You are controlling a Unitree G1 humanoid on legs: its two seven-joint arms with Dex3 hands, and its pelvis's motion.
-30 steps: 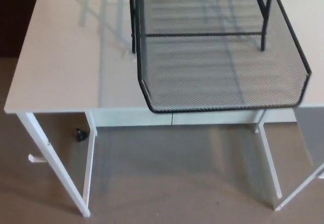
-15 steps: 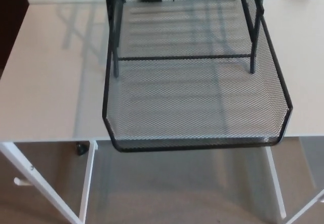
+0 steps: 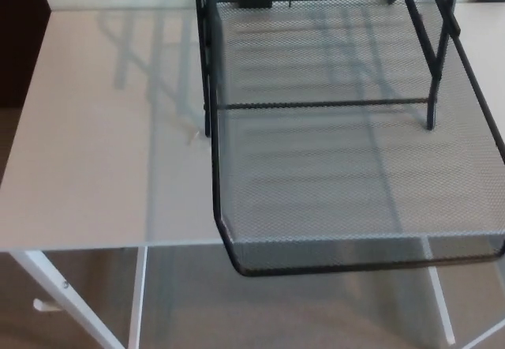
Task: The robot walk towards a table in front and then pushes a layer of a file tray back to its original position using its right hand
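Observation:
A black wire-mesh file tray stands on the white table, filling the right half of the head view. Its bottom layer is pulled out toward me and its front rim overhangs the table's near edge. The frame's two front posts stand on the table further back, with upper layers cut off at the top of the picture. Neither of my hands shows in this view.
The table's bare left part stretches to its left edge. Under it I see the white legs and brown floor. A dark piece of furniture stands beyond the table's far-left corner.
The whole picture has shifted as the camera moved: the table and tray now look closer and lie further right than half a second ago. The tray itself has not moved on the table.

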